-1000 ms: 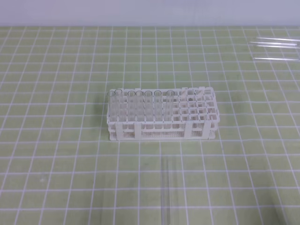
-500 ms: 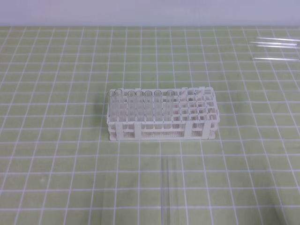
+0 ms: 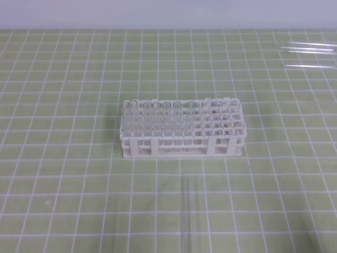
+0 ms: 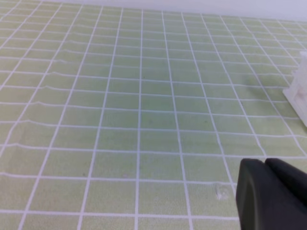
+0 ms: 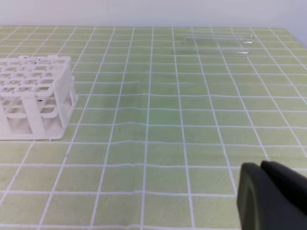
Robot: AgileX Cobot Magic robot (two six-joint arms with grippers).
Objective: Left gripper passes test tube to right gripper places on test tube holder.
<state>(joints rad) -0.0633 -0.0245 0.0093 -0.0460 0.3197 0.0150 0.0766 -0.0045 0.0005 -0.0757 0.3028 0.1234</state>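
Note:
The white test tube holder [image 3: 181, 128] stands at the middle of the green grid mat, with several clear tubes upright in its left holes. One clear test tube [image 3: 186, 213] lies flat on the mat in front of it, pointing toward the near edge. Neither arm shows in the exterior high view. In the left wrist view the left gripper [image 4: 265, 164] is a black shape at the bottom right, its fingers pressed together with nothing between them; the holder's corner [image 4: 300, 91] peeks in at the right edge. The right gripper [image 5: 261, 166] looks the same, shut and empty, with the holder [image 5: 33, 96] far to its left.
Several spare glass tubes [image 3: 309, 55] lie side by side at the mat's far right corner, also seen as spare tubes [image 5: 216, 40] in the right wrist view. A pale wall borders the mat's far edge.

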